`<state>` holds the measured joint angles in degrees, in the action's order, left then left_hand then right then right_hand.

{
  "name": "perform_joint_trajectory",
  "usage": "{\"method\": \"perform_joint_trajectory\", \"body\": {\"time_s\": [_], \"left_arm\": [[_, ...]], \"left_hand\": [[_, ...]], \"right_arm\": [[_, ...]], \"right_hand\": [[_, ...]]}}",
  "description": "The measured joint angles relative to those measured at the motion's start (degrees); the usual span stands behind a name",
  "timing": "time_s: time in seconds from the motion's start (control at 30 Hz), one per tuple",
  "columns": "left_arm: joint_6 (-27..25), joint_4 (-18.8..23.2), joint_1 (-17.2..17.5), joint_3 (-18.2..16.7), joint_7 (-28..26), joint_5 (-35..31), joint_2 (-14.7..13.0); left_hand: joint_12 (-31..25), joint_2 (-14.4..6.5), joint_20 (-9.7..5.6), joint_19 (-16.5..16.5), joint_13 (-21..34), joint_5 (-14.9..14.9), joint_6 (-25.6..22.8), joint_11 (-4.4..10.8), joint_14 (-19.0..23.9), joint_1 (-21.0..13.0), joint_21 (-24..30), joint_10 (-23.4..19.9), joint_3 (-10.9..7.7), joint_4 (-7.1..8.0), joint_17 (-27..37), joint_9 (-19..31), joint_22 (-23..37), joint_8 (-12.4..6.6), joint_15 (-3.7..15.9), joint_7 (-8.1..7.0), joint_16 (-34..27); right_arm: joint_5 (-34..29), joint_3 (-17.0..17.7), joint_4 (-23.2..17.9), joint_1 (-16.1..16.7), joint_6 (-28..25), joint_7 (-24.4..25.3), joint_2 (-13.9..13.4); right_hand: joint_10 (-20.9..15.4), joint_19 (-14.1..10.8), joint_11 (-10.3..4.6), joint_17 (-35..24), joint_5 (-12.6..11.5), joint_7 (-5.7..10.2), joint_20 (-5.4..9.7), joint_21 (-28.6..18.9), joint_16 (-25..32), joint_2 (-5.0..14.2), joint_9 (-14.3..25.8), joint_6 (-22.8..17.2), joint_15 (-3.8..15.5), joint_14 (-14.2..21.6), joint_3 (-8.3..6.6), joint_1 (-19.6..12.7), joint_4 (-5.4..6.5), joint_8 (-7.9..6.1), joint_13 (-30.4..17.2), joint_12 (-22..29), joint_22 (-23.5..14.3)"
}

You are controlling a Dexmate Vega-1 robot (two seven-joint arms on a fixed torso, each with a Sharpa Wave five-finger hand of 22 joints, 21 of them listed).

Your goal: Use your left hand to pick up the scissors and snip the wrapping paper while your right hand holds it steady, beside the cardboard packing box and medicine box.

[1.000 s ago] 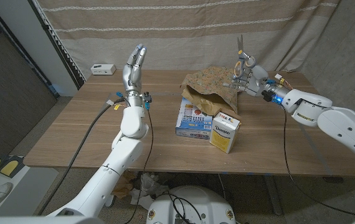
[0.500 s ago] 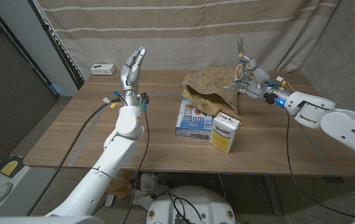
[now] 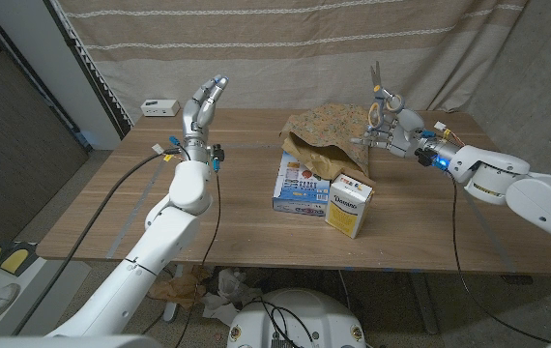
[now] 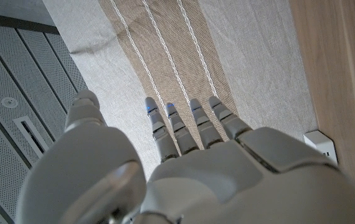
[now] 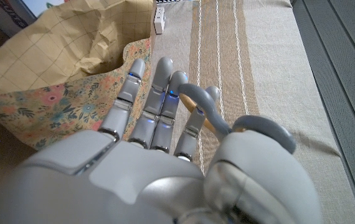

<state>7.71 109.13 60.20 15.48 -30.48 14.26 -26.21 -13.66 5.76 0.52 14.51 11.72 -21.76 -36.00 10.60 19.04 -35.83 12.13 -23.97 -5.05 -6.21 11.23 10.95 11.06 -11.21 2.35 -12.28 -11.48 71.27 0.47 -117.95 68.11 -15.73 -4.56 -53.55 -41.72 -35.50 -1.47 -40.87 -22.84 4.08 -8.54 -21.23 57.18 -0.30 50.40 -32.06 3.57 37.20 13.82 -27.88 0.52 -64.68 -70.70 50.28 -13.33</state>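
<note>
The right hand (image 3: 389, 124) holds the scissors (image 3: 376, 92) upright above the wrapping paper (image 3: 326, 135) near the desk's (image 3: 111, 208) far edge, while the left hand (image 3: 203, 104) is raised, open and empty.

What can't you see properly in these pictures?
- Scissors blades: in the right wrist view, the right hand covers all but the handle loops.
- Small white box at the table's far left corner: too small in the head view to identify.
- Wrapping paper: its near edge sits behind the medicine box in the head view.
</note>
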Motion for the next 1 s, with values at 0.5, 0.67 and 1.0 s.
{"method": "perform_joint_trajectory", "body": {"time_s": [0.5,0.67,1.0], "left_arm": [[-5.0,0.3,-1.3,0.2,-0.4,-1.1,-2.3],[-7.3,1.4,-1.6,0.0,-0.5,-1.1,-3.4],[-12.8,3.3,-2.0,-0.6,-0.7,0.1,-4.9]], "left_hand": [[0.2,-0.2,0.31,0.3,0.0,0.5,0.2,-0.07,-0.3,-0.2,0.0,-0.4,0.01,-0.01,0.0,0.0,0.0,0.0,0.13,-0.22,0.0],[0.4,-0.2,0.62,0.0,0.0,0.8,1.3,-0.29,-0.6,-0.2,0.0,-0.2,0.02,-0.02,0.0,0.0,0.0,0.23,0.0,-0.19,0.0],[0.1,-0.9,0.86,0.3,0.0,1.5,4.9,-0.46,-0.6,-0.8,0.0,-2.3,0.02,-0.03,-0.1,0.1,0.0,0.85,0.0,1.75,0.0]], "right_arm": [[-1.7,1.6,-1.0,1.8,0.7,-2.5,-0.8],[-2.0,1.6,-1.1,1.8,0.7,-3.4,-0.9],[-2.2,1.4,-1.3,1.6,0.2,-4.5,-1.4]], "right_hand": [[3.1,1.0,2.62,3.5,0.6,-0.19,-2.25,1.3,-1.9,0.39,-5.2,-0.2,-0.29,-2.1,-0.22,2.8,0.23,10.1,0.4,0.0,1.0],[3.1,0.7,2.62,3.7,0.6,-0.19,-2.54,1.3,-2.1,0.39,-5.1,-0.2,-0.29,-2.1,-0.42,3.5,0.43,10.2,0.4,0.0,1.1],[3.2,0.7,2.72,3.7,0.6,-0.18,-2.54,1.8,-2.1,0.46,-4.9,-0.2,-0.3,-2.1,-0.58,4.1,0.71,10.48,1.1,0.0,1.1]]}}
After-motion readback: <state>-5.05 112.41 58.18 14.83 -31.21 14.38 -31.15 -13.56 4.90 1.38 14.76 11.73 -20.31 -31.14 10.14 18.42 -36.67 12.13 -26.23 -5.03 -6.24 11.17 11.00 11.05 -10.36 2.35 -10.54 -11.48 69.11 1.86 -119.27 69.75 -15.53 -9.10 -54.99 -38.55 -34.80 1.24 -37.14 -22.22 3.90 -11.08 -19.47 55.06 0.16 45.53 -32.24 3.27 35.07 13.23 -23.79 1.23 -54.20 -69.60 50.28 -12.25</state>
